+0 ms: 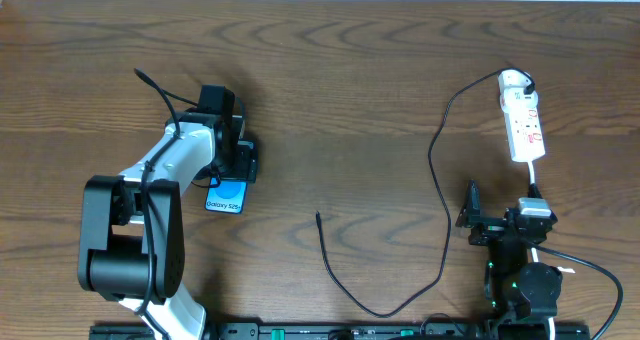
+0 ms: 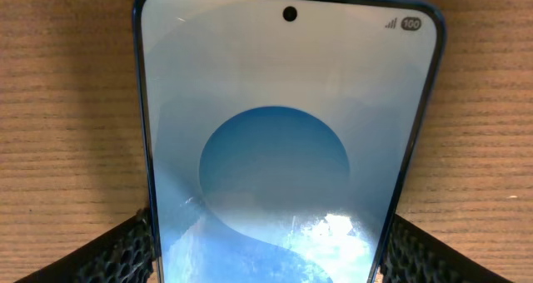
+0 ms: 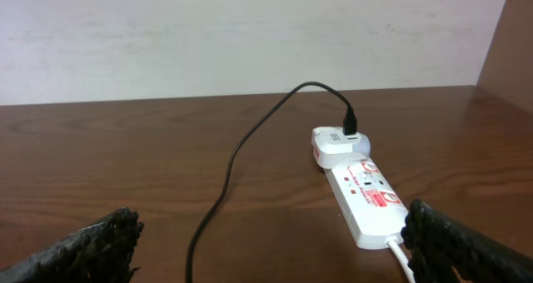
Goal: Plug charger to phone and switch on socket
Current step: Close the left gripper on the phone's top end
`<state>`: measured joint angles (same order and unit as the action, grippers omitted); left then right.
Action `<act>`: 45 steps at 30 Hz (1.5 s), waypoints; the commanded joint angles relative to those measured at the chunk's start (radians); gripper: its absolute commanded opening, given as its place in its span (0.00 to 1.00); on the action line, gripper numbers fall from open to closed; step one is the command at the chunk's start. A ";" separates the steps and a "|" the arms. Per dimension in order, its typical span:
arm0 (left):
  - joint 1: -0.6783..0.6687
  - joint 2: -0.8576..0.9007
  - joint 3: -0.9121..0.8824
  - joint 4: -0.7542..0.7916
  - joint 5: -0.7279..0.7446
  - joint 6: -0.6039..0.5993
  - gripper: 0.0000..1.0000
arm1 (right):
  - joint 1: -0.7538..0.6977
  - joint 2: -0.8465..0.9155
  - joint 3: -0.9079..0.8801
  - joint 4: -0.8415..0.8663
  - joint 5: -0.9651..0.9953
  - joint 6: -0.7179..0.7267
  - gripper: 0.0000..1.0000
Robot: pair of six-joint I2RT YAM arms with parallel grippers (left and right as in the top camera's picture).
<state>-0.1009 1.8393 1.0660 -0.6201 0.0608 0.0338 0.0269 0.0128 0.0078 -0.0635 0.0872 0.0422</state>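
Phone (image 2: 275,150) sits in your left end effector (image 2: 279,254), jaws seemingly pinching its edges | charger (image 1: 431,152) unplugged, tip (image 1: 318,216) loose on table (image 1: 350,80) well right of it | right end effector (image 3: 271,250) wide open, empty, socket (image 3: 366,201) just ahead | plugging, switching remain.

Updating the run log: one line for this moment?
left end effector: grips phone; right end effector: open, empty; charger: unplugged from phone
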 commanded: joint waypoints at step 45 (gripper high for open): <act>0.003 0.037 -0.060 -0.007 -0.054 0.018 0.94 | 0.007 -0.006 -0.002 -0.001 0.011 0.013 0.99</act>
<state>-0.1009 1.8362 1.0599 -0.6159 0.0608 0.0338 0.0269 0.0128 0.0078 -0.0635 0.0872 0.0422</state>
